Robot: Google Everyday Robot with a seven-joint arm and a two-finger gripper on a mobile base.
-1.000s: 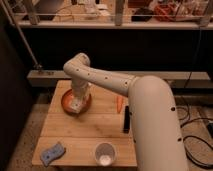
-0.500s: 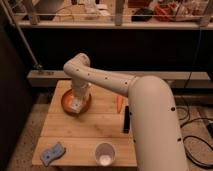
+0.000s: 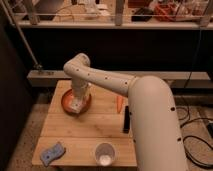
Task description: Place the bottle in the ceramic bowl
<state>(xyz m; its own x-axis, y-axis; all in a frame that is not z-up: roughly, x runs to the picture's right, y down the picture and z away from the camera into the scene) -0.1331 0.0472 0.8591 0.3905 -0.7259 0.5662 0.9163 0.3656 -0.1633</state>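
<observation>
one: four loose things lie on the table (image 3: 100, 127) besides the task's pair, right?

two: yes. nearest of all, well in front of the ceramic bowl (image 3: 64, 103) and to its right, stands a round white cup (image 3: 104, 154), upright, mouth up. level with it, in front of the bowl and slightly left, a blue-grey piece (image 3: 52, 153) lies flat on the wood. what it is i cannot tell.

one: and closer to the bowl?

two: a black bar (image 3: 126, 119) lies right of the bowl and a little nearer than it, set lengthwise front to back. just beyond the bar, right of the bowl and about level with it, is a small orange thing (image 3: 119, 102). both are apart from the bowl.

one: where is the hand?

two: the hand (image 3: 76, 103) points down into the bowl, at the end of the big white arm (image 3: 150, 115) that reaches over from the right of the bowl and bends above it. its fingers are drawn in tight, clamped on the bottle (image 3: 74, 108), a whitish block at the tip.

one: so the bottle is in the bowl?

two: it is inside the bowl's rim, toward the middle. whether it touches the glaze i cannot tell.

one: and behind the bowl?

two: a pale ledge (image 3: 50, 78) runs across past the table's far edge, and higher up is a cluttered shelf (image 3: 100, 23).
</observation>
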